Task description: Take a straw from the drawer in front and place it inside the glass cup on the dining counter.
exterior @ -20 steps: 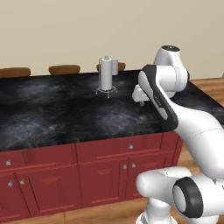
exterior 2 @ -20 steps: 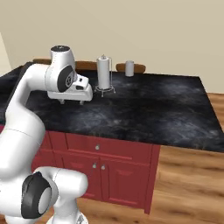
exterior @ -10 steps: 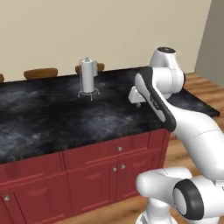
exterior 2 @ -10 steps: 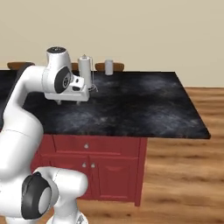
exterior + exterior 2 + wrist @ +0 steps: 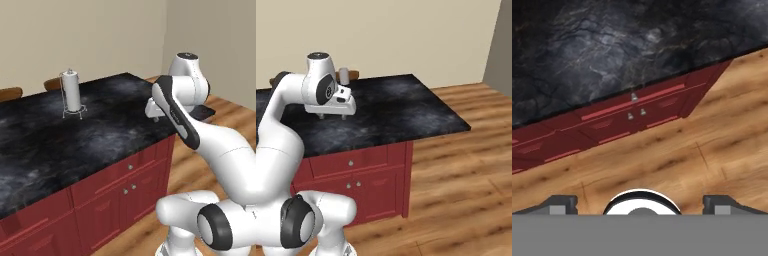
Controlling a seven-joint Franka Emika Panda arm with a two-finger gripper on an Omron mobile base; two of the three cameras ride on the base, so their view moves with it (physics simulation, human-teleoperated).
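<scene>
The dining counter (image 5: 100, 125) has a glossy black veined top over a dark red base. Below its near edge runs the shut drawer (image 5: 117, 174), also seen as the drawer (image 5: 348, 162) and the drawer (image 5: 634, 102), with small silver knobs. The glass cup (image 5: 344, 76) stands at the counter's far edge, just behind my arm. My gripper (image 5: 332, 117) hangs open and empty over the floor just in front of the counter, higher than its top; it is also the gripper (image 5: 156, 118) and the gripper (image 5: 641, 204). The straw is hidden.
A white paper-towel roll (image 5: 71, 92) on a wire stand sits toward the counter's far side. Brown chair backs (image 5: 10, 93) show beyond the counter. Red cabinet doors (image 5: 135, 197) lie under the drawer. Open wooden floor (image 5: 456, 165) spreads to the right of the counter.
The whole scene has slid across both base views, so the base has turned to the right. The arm keeps its pose and the gripper stays open.
</scene>
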